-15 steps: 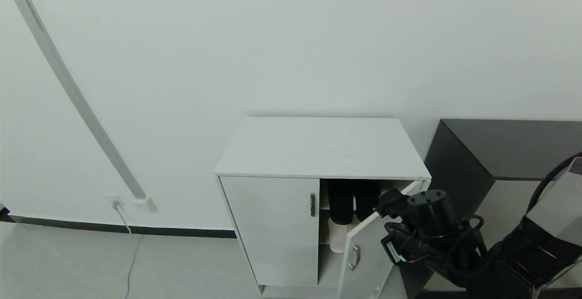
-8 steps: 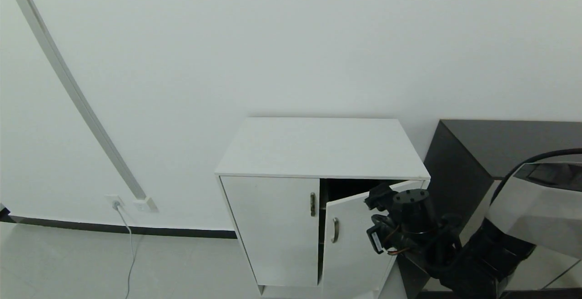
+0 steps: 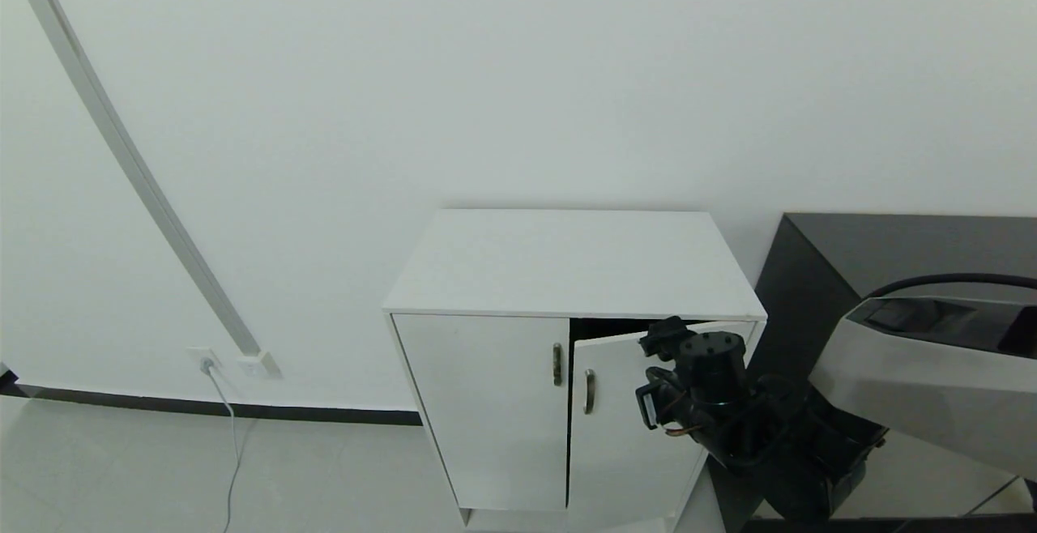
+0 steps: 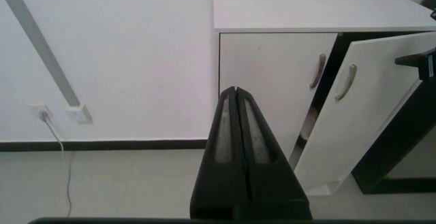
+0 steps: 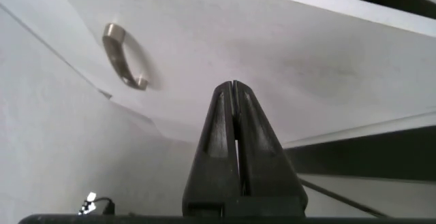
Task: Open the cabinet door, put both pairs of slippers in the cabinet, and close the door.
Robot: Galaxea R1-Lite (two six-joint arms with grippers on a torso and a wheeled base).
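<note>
1. Head view: white cabinet (image 3: pixel 571 266) on grey floor (image 3: pixel 121 468) against a white wall. Right door (image 3: pixel 608 456) ajar by a narrow dark gap. Right gripper (image 3: pixel 658 340) at that door's outer face, near its top edge. Small wrist tag, print too small to read.
2. Left wrist view: left gripper (image 4: pixel 235 94) pressed together, pinching nothing, well apart from the cabinet (image 4: pixel 272 74). Wall socket (image 4: pixel 42 112) with cable low on the wall.
3. Right wrist view: right gripper (image 5: pixel 234 88) pressed together, empty, close before the right door (image 5: pixel 286 47). Metal handle (image 5: pixel 126 64) near.
</note>
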